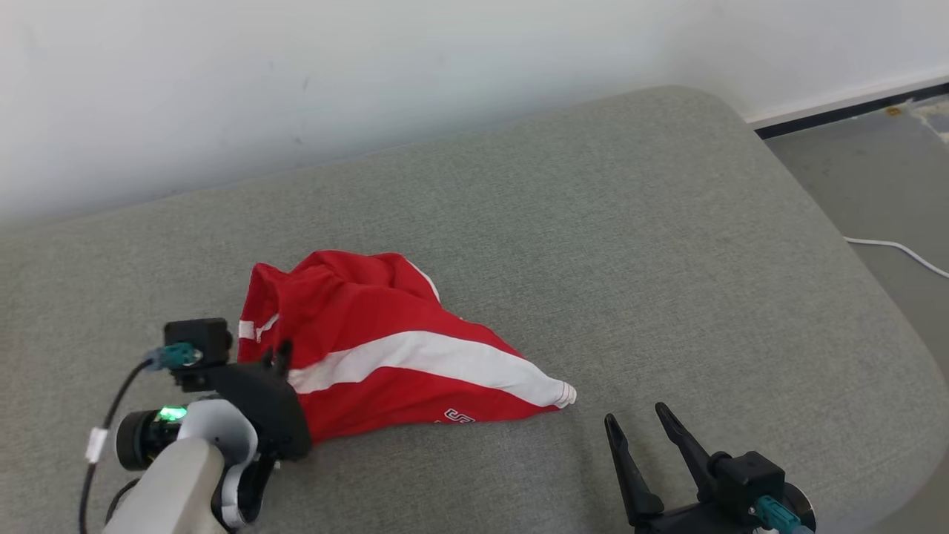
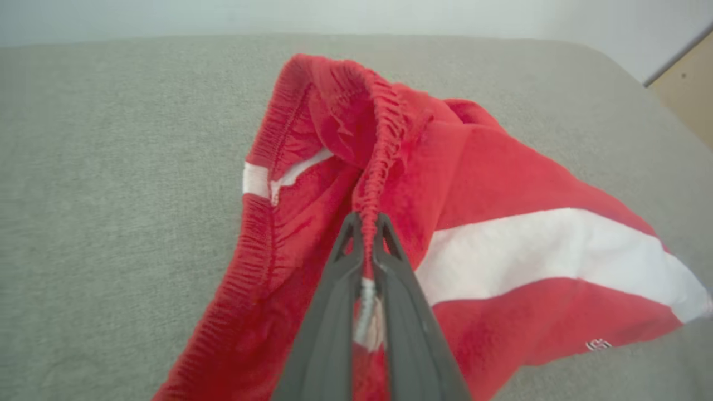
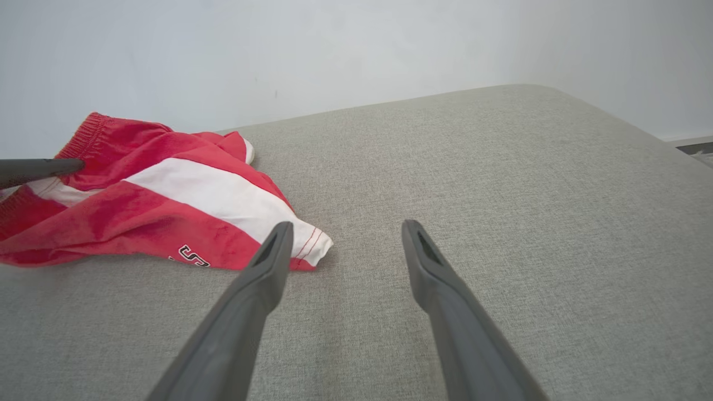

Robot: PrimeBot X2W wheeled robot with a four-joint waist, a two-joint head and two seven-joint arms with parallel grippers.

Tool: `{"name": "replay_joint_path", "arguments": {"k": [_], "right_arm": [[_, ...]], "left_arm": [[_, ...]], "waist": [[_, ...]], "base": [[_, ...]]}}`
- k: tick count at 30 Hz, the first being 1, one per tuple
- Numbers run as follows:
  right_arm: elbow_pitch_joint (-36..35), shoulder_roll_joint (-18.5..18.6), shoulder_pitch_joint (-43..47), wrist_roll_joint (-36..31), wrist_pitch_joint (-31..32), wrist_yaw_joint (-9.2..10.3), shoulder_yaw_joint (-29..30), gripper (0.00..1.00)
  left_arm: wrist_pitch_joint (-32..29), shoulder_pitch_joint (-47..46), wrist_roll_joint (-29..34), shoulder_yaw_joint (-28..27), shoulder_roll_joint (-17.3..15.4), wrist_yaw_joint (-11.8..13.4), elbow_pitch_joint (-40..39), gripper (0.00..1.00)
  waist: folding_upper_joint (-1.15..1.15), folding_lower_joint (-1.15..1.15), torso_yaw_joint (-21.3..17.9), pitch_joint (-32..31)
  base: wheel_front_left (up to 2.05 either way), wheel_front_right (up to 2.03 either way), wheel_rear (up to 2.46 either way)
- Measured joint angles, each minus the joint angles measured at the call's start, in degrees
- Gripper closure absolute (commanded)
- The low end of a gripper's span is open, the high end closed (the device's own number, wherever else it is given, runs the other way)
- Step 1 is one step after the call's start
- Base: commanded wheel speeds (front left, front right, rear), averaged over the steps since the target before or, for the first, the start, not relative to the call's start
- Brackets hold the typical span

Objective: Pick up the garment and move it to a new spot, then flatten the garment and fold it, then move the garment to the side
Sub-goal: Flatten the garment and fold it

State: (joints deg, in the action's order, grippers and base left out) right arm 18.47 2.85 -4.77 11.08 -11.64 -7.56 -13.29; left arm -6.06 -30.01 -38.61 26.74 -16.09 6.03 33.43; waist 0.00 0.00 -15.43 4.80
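Red garment clamped in left gripper; right gripper spread wide nearby

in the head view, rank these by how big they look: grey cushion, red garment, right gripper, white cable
1. grey cushion
2. red garment
3. right gripper, near the camera and cut off by the bottom edge, so its place is less sure
4. white cable, a thin line on the floor

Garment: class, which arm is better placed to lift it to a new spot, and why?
Left. The left gripper is shut on the garment at its elastic waistband. The right gripper stands open beside the garment's corner, holding nothing.
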Motion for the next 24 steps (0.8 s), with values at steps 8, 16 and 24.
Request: {"name": "replay_joint_path", "arguments": {"k": [8, 16, 24], "right_arm": [[0.6, 0.0, 0.8, 0.1, -0.2, 0.00, 1.3, 0.00], [0.3, 0.0, 1.3, -0.1, 0.1, 0.00, 2.2, 0.00], [-0.1, 0.0, 1.6, -0.2, 0.5, 0.00, 2.5, 0.00]], "left_arm": [[8.2, 7.3, -12.2, -11.1, 3.4, -1.6, -6.4, 1.00], [7.6, 18.8, -17.0, -13.8, 3.5, -0.3, -17.2, 1.00], [9.3, 26.7, -17.1, -14.0, 4.5, 2.7, -21.5, 0.00]], "waist": [[0.00, 0.00, 2.8, -0.7], [0.00, 0.00, 6.0, -1.9], [0.00, 0.00, 8.0, -3.0]], "base": [[0.00, 0.00, 0.00], [0.00, 0.00, 0.00], [0.00, 0.00, 0.00]]}}
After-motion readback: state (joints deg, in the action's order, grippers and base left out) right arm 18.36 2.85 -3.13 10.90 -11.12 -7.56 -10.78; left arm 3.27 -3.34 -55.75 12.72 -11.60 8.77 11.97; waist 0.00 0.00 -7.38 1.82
